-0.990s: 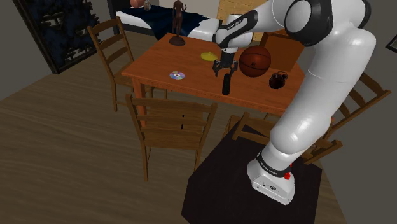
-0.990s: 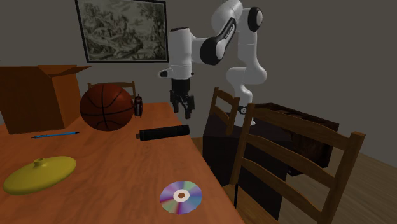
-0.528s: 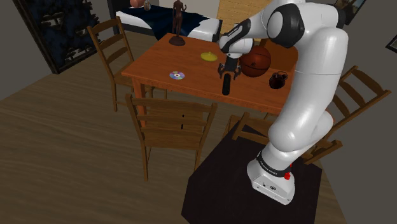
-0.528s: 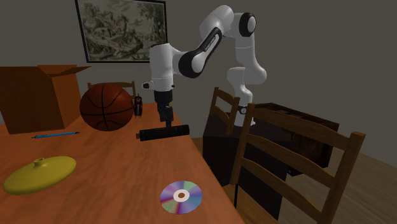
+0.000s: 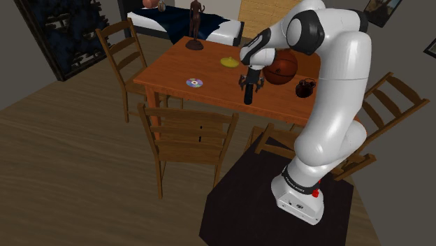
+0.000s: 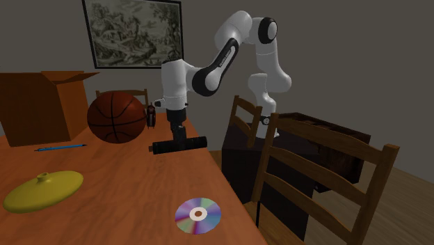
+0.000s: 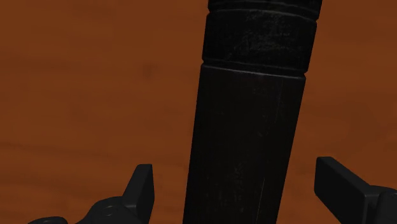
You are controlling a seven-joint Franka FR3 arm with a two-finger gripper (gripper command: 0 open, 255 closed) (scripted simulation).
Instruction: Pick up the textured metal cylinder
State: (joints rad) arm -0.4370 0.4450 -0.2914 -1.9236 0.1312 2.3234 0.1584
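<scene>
The cylinder [image 5: 247,96] is black, with a ribbed end, and lies flat on the orange-brown wooden table [image 5: 175,70]. It is near the table edge in the second exterior view [image 6: 179,145]. My gripper [image 6: 177,133] has come down over its middle, pointing straight down [image 5: 250,84]. In the wrist view the cylinder [image 7: 254,108] runs between the two black fingers. The gripper [image 7: 235,170] is open, with a gap on each side of the cylinder.
A basketball [image 6: 116,116] and an open cardboard box [image 6: 38,104] stand just behind the cylinder. A CD [image 6: 197,214], a yellow lid [image 6: 43,189], a blue pencil [image 6: 61,147] and a small dark object [image 5: 305,88] also lie on the table. Wooden chairs [image 5: 185,140] surround it.
The gripper moved from above the table edge to over the cylinder and dropped down, so its open fingers now straddle the cylinder. The cylinder has not moved.
</scene>
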